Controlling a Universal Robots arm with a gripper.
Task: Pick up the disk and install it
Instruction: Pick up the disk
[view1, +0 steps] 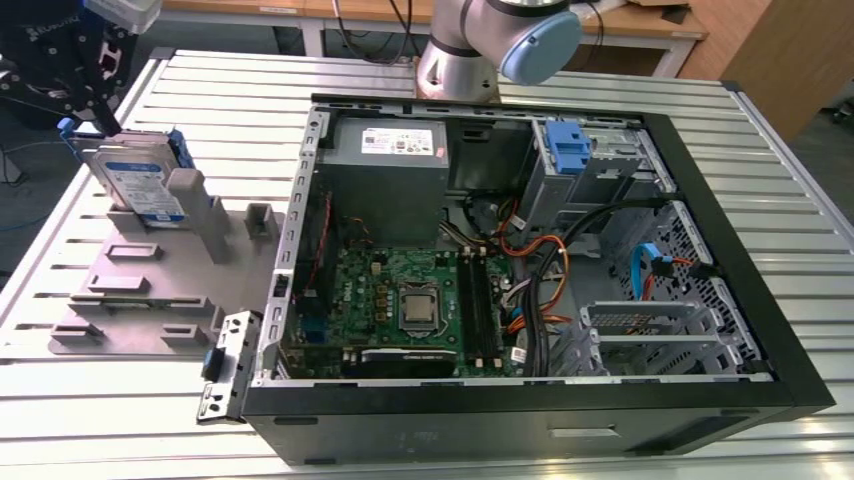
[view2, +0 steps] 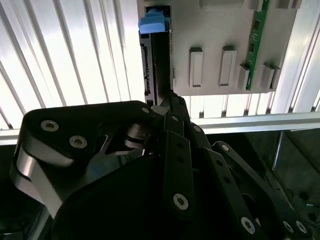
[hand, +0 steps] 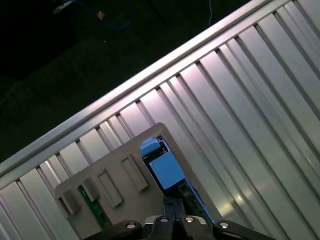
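Note:
The disk (view1: 140, 185) stands on edge in a slot of the grey fixture plate (view1: 147, 290) at the exterior view's left, its blue-and-white label facing outward and blue rails on its sides. My gripper (view1: 96, 122) hangs just above and behind its upper edge. In both wrist views the disk is seen edge-on, with its dark edge (view2: 159, 60) and a blue rail (hand: 167, 170) showing. The gripper's (view2: 167, 100) tips come together close to that edge, and the gripper (hand: 171, 202) looks shut with nothing held.
The open computer case (view1: 747, 300) lies on the slatted metal table (view1: 240, 90). Inside it are a grey power supply (view1: 387, 150), a motherboard (view1: 400, 290), cables, and a blue bracket (view1: 571, 150) in the drive bay. Small blocks and a green board (view2: 257, 40) sit on the fixture.

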